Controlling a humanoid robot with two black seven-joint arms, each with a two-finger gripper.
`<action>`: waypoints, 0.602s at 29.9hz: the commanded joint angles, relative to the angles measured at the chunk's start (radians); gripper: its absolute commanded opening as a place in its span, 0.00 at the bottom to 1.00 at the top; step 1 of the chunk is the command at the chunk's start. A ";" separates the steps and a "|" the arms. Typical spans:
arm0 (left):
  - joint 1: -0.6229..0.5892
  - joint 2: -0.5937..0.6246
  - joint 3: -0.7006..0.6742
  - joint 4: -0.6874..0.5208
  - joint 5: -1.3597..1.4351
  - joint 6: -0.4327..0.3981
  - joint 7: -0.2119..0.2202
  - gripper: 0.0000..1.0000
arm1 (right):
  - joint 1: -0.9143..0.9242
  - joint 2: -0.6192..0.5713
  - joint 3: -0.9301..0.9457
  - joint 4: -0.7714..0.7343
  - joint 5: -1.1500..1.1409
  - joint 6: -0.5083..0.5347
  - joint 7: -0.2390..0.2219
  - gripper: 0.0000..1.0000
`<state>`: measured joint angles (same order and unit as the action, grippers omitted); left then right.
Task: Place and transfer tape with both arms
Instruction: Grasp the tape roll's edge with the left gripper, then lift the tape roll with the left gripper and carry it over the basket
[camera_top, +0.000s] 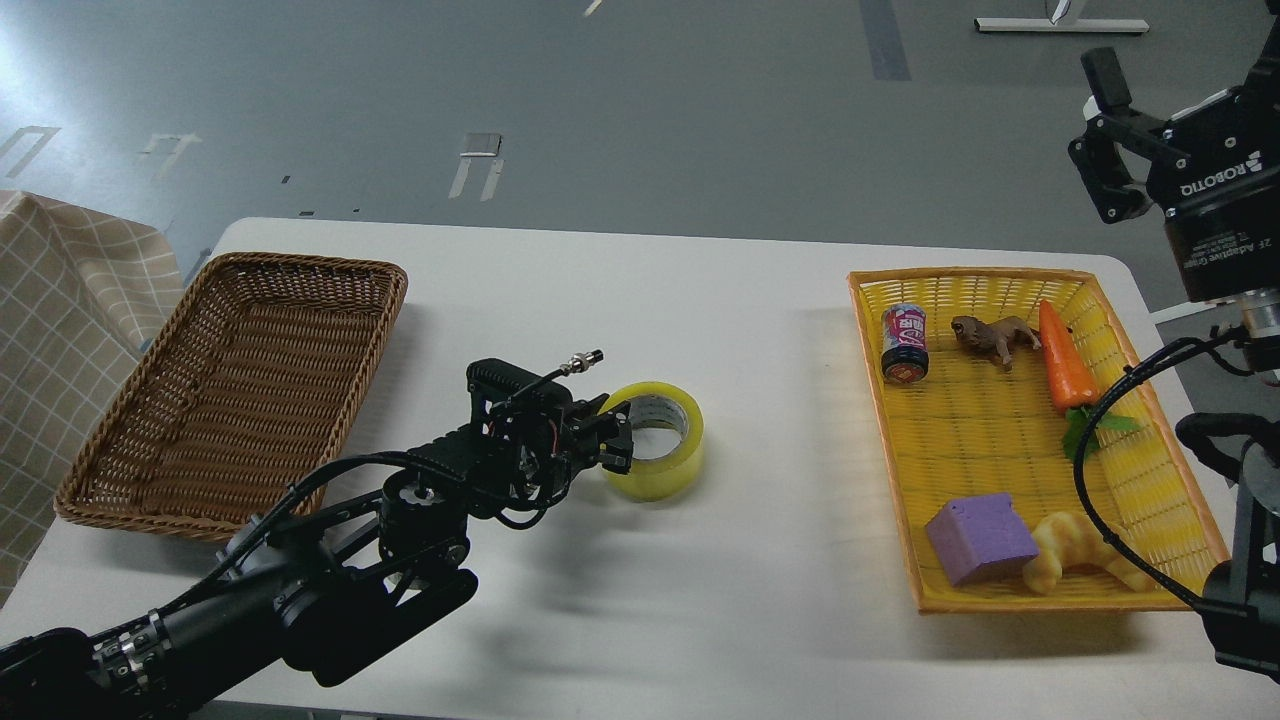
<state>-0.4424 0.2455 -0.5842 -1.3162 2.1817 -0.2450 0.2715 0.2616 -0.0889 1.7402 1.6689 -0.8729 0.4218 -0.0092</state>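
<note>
While the left claw pinches the translucent yellow tape roll mid-frame on the white table, the right claw hangs spread at upper right.

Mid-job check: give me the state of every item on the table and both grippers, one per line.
tape: flat on table, left gripper at its rim
right gripper: open, raised, empty
brown basket: empty
yellow basket: holds five things
can: on its side
toy animal: standing
carrot: lying
purple cube: beside croissant
</note>
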 joint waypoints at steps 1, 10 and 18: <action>-0.002 -0.002 0.000 0.000 0.000 0.001 0.000 0.08 | -0.004 0.000 0.001 0.000 0.000 0.000 0.000 1.00; -0.042 -0.002 -0.003 -0.018 0.000 0.004 0.000 0.08 | -0.010 0.003 -0.001 0.000 0.000 -0.002 0.000 1.00; -0.153 0.128 -0.006 -0.066 0.000 0.010 -0.002 0.08 | -0.012 0.003 -0.001 0.000 0.000 -0.002 -0.002 1.00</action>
<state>-0.5582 0.3129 -0.5891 -1.3601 2.1816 -0.2357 0.2712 0.2513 -0.0859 1.7396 1.6696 -0.8728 0.4212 -0.0094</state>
